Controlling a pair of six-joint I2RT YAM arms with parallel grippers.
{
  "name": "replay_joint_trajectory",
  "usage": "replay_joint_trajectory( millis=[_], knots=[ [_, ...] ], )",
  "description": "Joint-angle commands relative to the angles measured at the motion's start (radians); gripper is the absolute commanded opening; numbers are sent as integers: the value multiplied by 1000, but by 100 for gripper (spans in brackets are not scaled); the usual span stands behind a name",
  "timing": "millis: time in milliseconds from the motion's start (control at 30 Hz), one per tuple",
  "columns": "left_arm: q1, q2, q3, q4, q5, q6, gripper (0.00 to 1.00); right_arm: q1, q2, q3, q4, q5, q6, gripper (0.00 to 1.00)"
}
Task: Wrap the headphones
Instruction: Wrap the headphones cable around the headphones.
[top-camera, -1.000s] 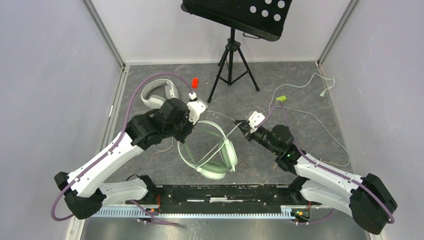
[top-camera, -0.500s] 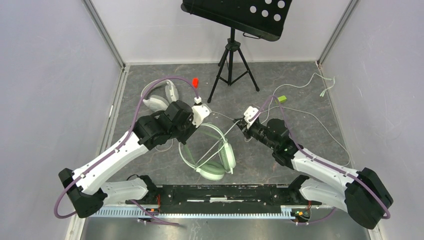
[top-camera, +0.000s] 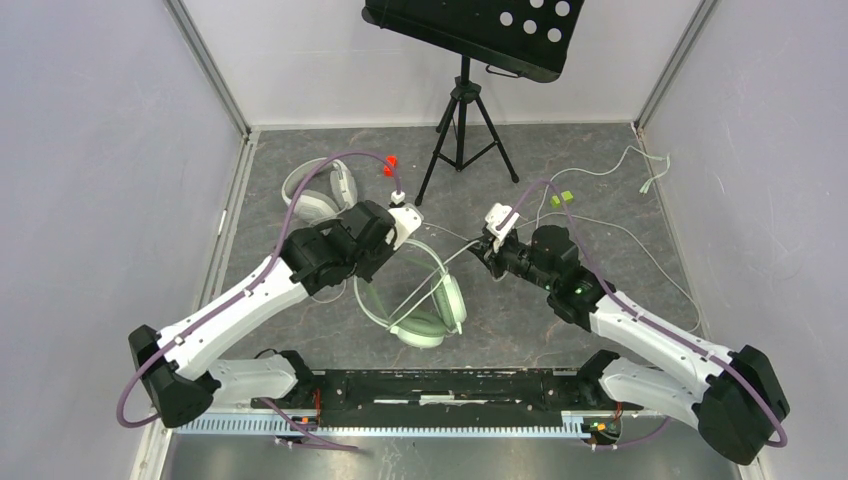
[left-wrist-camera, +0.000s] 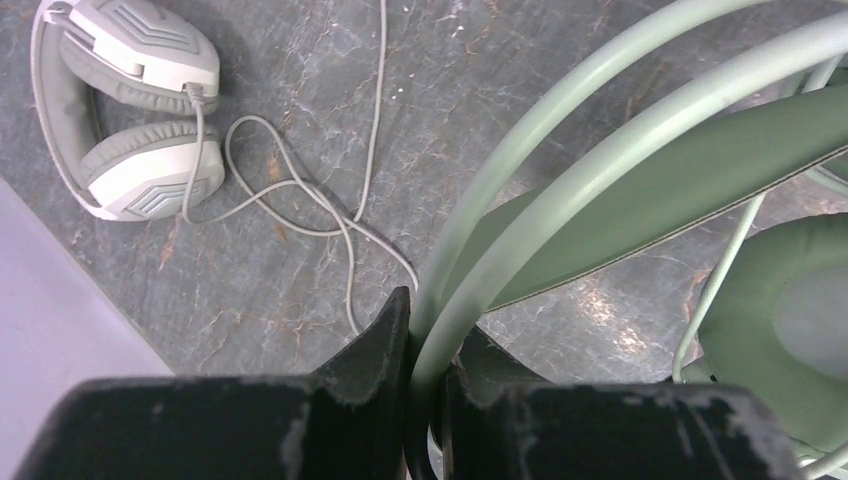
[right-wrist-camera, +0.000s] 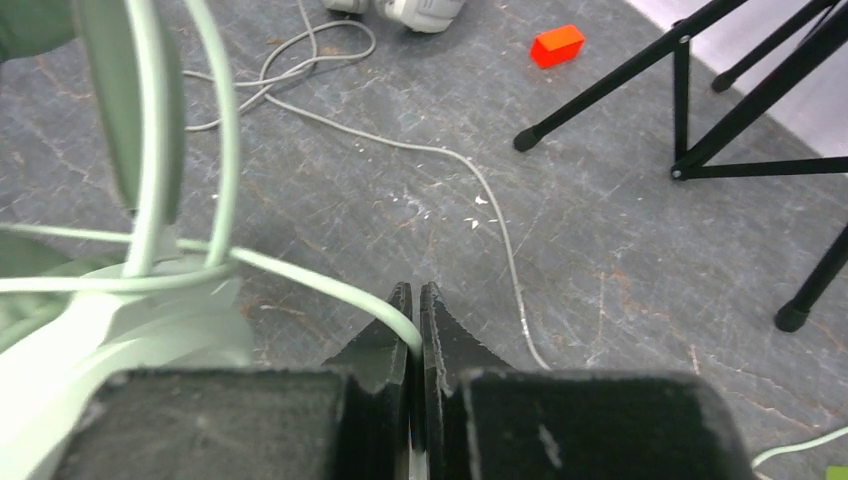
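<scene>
The mint-green headphones (top-camera: 420, 325) sit between the two arms. My left gripper (top-camera: 374, 268) (left-wrist-camera: 425, 322) is shut on their thin headband (left-wrist-camera: 590, 150), and the padded band and one round cushion (left-wrist-camera: 790, 340) show to the right. My right gripper (top-camera: 488, 250) (right-wrist-camera: 415, 300) is shut on their pale green cable (right-wrist-camera: 300, 275). That cable runs taut from the headset (right-wrist-camera: 120, 330) to the jaws. The white-grey headphones (top-camera: 318, 190) (left-wrist-camera: 135, 110) with chevron earcups lie at the back left, and their cable (left-wrist-camera: 300, 200) loops loosely on the floor.
A black tripod (top-camera: 462, 130) carrying a music stand (top-camera: 480, 30) stands at the back centre. A small red block (top-camera: 390, 163) (right-wrist-camera: 557, 45) lies near its feet. A green tag (top-camera: 563, 197) and loose pale cable (top-camera: 640, 250) trail to the right. Walls close in on three sides.
The right gripper has stayed in about the same place with the cable still in it. The left arm has shifted a little right, uncovering more of the white-grey headphones. Both grips are unchanged.
</scene>
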Motion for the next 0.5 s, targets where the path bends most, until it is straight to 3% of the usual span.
replay_joint_trajectory(
  millis=[0,200,467],
  knots=[
    [-3,10,30,-66,-103,20,6,-19,-37,77,-29,-54,50,3],
    [-3,22,38,-66,-135,6,5,-19,-24,106,-52,-234,137,9],
    [-3,67,75,-65,-157,-32,5,-19,43,95,115,-450,359,11]
  ],
)
